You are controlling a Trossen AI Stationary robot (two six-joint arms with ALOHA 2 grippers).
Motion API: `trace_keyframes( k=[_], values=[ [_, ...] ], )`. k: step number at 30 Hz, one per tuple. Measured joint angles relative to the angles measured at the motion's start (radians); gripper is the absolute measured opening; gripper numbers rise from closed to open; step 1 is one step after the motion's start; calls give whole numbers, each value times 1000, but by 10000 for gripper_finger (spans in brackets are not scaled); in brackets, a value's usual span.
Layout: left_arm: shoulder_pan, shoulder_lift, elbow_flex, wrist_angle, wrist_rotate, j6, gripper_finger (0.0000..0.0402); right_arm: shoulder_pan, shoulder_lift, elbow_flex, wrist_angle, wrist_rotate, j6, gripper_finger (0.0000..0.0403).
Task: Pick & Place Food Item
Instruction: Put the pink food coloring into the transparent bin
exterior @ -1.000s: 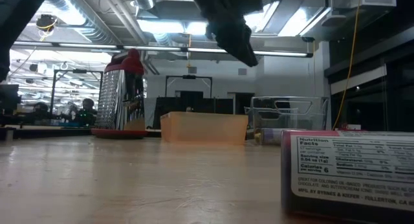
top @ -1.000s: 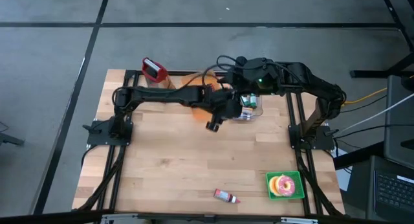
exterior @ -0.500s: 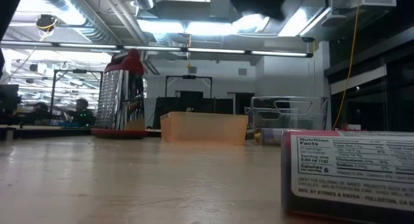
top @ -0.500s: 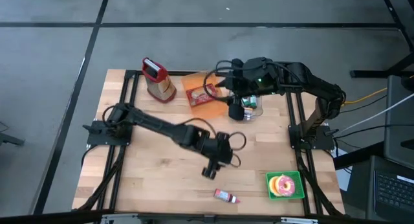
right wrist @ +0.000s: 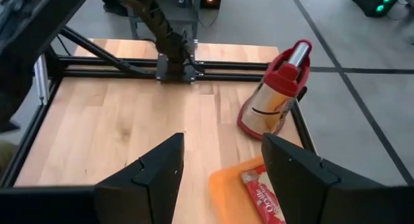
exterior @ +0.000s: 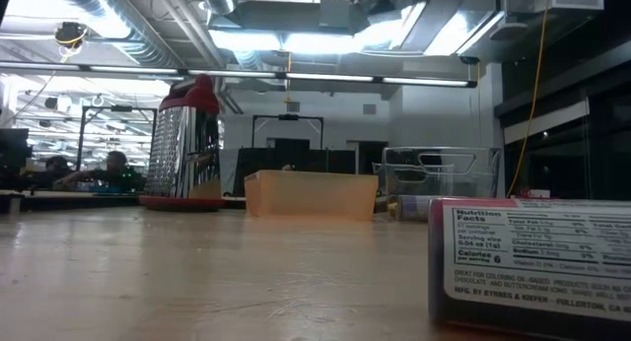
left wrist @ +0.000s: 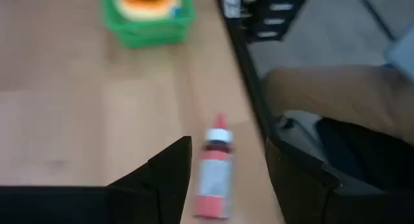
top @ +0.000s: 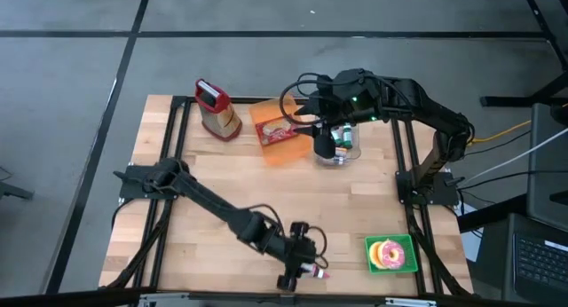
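Left gripper (left wrist: 226,179) over the small bottle
Its fingers stand wide, empty, at the high view's bottom centre; right gripper (right wrist: 223,175) is wide, empty, upper right.

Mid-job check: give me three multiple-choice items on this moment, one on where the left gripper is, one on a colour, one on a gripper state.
1. Where is the left gripper?
A. Over the grater
B. At the table's near edge, by the small bottle
C. Over the orange tray

2. What colour is the basket that holds the donut?
A. Green
B. Blue
C. Red

3. How do the left gripper's jaws stand?
A. Shut on the donut
B. Shut empty
C. Open, holding nothing

Key:
1 B, the high view puts it beside the bottle at the near edge.
2 A, the basket is green in the high and left wrist views.
3 C, the left wrist view shows the bottle lying on the table between spread fingers.
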Motion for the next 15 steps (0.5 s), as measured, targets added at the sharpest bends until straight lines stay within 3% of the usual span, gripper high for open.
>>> trace_keyframes(
  k=[7, 15],
  values=[
    [-38, 107, -1, -6, 35, -44, 191, -24, 0, 0, -1, -9, 8, 211],
    [-40, 167, -1, -2, -34, -39, 193, -31, 0, 0, 2, -36, 17, 210]
  ],
)
